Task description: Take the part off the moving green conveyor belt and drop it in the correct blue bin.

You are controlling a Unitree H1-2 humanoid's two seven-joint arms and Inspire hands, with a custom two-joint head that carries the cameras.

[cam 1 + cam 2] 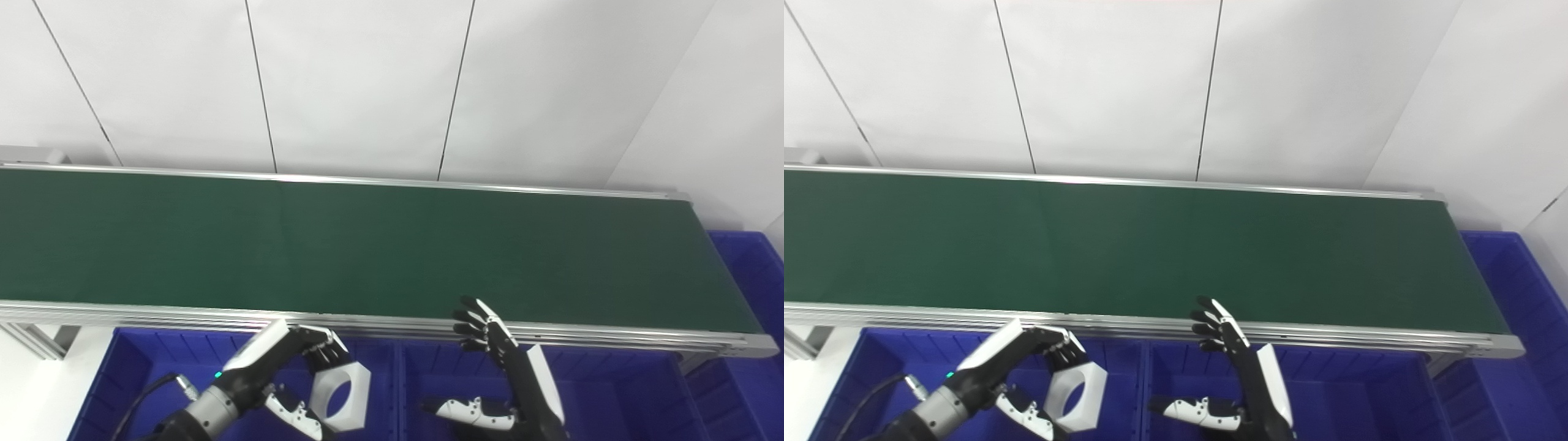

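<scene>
My left hand [288, 361] pinches the white part [340, 395] between fingers [321, 349] and thumb, over the left blue bin [131, 367]. My right hand [508, 373] is spread wide, empty, over the middle bin [612, 392], below the green belt [367, 245]. Both views match.

Bright, even overhead light, soft shadows, sharp focus, with faint glare along the conveyor rail [367, 179].
</scene>
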